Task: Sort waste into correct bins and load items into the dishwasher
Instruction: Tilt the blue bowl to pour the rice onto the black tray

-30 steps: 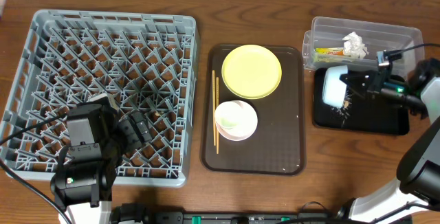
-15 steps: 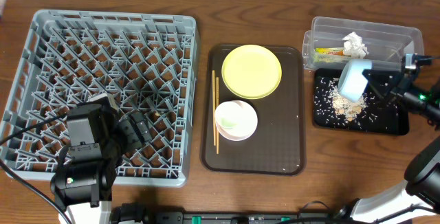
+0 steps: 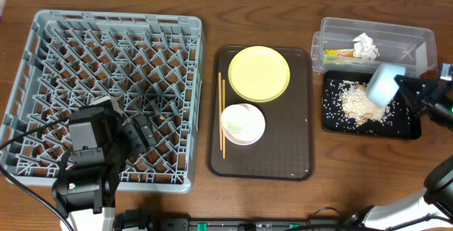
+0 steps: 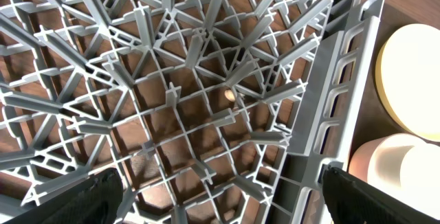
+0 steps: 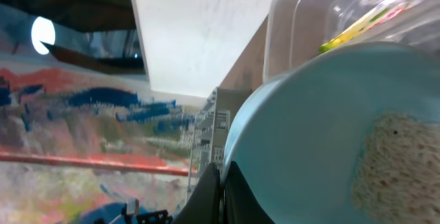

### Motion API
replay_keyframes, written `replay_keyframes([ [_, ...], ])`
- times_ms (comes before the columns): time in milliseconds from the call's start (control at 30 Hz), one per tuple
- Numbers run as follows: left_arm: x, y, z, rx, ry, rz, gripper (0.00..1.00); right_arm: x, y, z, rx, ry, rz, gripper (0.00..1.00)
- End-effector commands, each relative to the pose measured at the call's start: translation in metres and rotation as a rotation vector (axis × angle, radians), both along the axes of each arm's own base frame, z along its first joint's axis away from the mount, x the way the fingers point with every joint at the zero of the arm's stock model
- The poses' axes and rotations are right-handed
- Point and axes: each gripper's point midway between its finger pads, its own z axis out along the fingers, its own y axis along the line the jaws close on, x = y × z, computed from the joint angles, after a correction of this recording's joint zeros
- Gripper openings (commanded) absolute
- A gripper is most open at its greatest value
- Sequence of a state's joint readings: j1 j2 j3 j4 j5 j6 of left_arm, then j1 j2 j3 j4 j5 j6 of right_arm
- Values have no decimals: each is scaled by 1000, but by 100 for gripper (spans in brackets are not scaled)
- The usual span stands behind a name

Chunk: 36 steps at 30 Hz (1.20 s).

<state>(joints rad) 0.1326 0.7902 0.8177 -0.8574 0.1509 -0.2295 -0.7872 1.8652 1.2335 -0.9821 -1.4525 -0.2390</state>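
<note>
Light blue bowl (image 3: pixel 383 84) hangs tipped on its side above the black tray (image 3: pixel 409 127), nipped by its rim in the right pincer (image 3: pixel 402 88), which is closed tight on that thin edge. Rice and crumbs (image 3: pixel 356 103) lie spread across the tray beneath it. In the right wrist view a beige patch looks to cling inside the bowl.

That's my worry. If the bowl is carried toward the dish rack (image 3: pixel 117 18) like this, the leftovers could shake loose over the counter (image 3: pixel 340 174) or the brown serving tray (image 3: pixel 283 146). A rim grip on a tilted bowl is also a slim hold, and a quick swing might let it pivot or slip out. The clear tub (image 3: pixel 425 43) sits just behind, near enough to clip on the way. The left pincer (image 4: pixel 223 193) hovers over the rack, spread wide and holding nothing.
</note>
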Motion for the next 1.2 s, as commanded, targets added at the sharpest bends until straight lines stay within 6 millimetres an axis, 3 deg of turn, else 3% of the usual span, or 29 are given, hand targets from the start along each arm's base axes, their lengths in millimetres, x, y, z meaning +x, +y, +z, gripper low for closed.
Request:
replay_keyframes([
  [0,0,-1,1,2,-2,-4,95,-3,-14,7,36,-32,-41,1],
  [200,0,-1,1,1,-1,-3,95,-10,-31,7,35,-34,-91,1],
  [467,0,-1,1,1,-1,-3,95,-10,-32,17,118,-37,-102,1],
  [567,0,-1,1,1,-1,-3,95,-10,-32,17,240,75,-112,1],
  [1167,0,-1,1,1,-1,-3,95,-6,-40,16,478,294,-136,1],
])
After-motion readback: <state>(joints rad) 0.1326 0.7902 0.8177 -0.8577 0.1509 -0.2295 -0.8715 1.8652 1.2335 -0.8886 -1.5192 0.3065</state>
